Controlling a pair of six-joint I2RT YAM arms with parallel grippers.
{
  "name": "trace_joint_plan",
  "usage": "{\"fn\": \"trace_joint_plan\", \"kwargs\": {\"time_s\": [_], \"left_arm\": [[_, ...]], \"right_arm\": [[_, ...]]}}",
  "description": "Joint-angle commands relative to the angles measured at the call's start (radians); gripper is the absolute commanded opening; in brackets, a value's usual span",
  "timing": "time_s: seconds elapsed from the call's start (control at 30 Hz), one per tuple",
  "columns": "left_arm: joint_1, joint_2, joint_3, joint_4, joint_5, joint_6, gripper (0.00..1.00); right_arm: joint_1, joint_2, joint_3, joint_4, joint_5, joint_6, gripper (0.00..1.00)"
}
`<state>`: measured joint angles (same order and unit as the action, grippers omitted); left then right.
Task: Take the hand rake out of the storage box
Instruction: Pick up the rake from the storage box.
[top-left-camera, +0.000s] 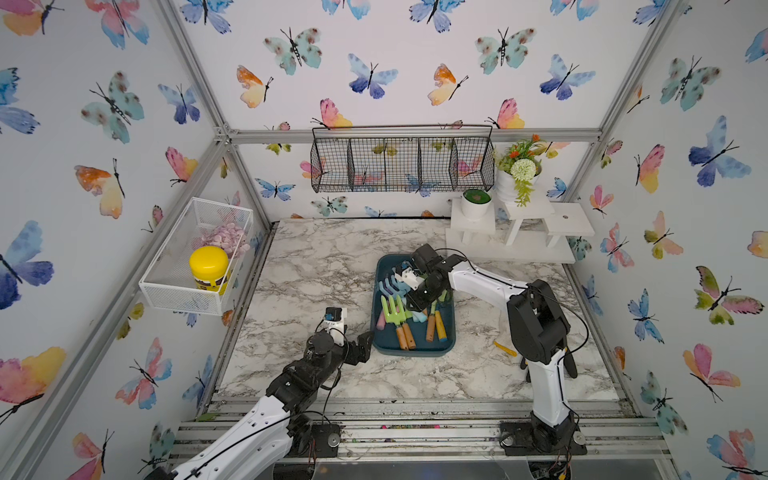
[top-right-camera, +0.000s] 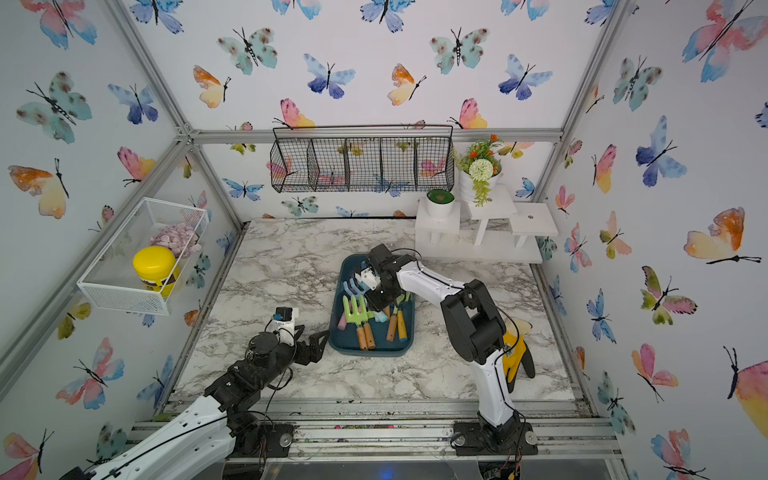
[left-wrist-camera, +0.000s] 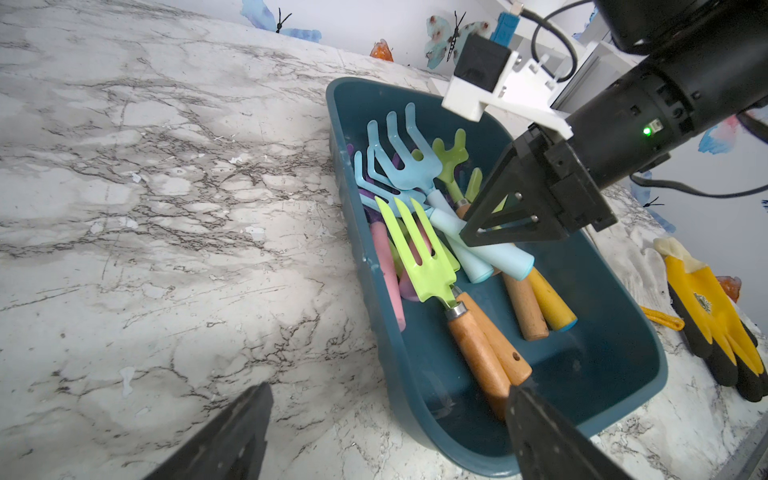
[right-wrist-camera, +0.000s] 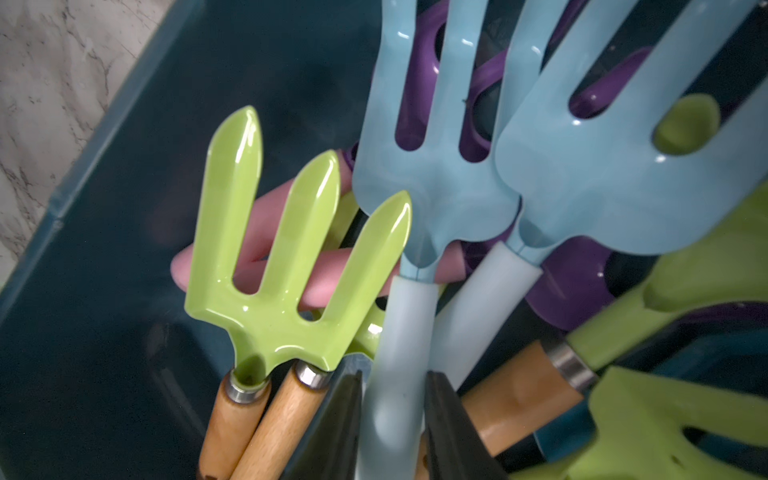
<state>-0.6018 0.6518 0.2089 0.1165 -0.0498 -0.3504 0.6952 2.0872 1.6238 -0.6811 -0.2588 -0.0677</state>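
The right gripper is around the pale handle of the light-blue hand rake, with one finger on each side of the handle. It reaches down into the pile at a slant.

Observed, largest first:

- The marble table spreads out under both arms.
- The storage box sits directly beneath the right gripper. The rake lies inside it, resting on the other tools and not lifted clear.
- A yellow-and-black glove lies on the table to the right of the right gripper, near that arm's base and well apart from the box.
- A second light-blue tool lies just beside the rake, their heads overlapping.
- A green three-tined fork with a wooden handle lies just beside the gripper on the other side, close against its finger.
- A pink handle shows under the fork's tines.
- Purple tines show through the gaps in the rake's head, beyond the gripper.

The left gripper holds nothing and its jaws are spread wide. It hangs just outside the box's near corner, well apart from the right gripper.
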Motion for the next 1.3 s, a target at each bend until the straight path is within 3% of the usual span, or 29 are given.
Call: {"fn": "trace_joint_plan", "kwargs": {"time_s": [0.0, 0.07, 0.13, 0.23, 0.67, 0.9, 1.27], "left_arm": [[0.005, -0.006, -0.006, 0.025, 0.025, 0.015, 0.93], [0.005, -0.004, -0.006, 0.026, 0.024, 0.015, 0.93], [0.005, -0.006, -0.006, 0.026, 0.025, 0.015, 0.93], [0.005, -0.003, -0.006, 0.028, 0.027, 0.014, 0.93], [0.005, -0.019, -0.011, 0.026, 0.026, 0.015, 0.93], [0.005, -0.013, -0.010, 0.028, 0.025, 0.013, 0.91], [0.005, -0.019, -0.011, 0.020, 0.015, 0.012, 0.91]], "right_arm": [[0.010, 0.016, -0.016, -0.025, 0.015, 0.007, 0.25], [0.012, 0.014, -0.019, -0.031, 0.019, 0.013, 0.29], [0.013, 0.018, -0.018, -0.045, 0.026, 0.017, 0.41], [0.022, 0.029, -0.013, -0.063, 0.056, 0.018, 0.45], [0.048, 0.035, 0.052, -0.102, 0.114, 0.052, 0.20], [0.059, -0.165, -0.065, 0.055, 0.129, 0.149, 0.17], [0.065, -0.381, -0.301, 0.285, 0.276, 0.229, 0.18]]}}
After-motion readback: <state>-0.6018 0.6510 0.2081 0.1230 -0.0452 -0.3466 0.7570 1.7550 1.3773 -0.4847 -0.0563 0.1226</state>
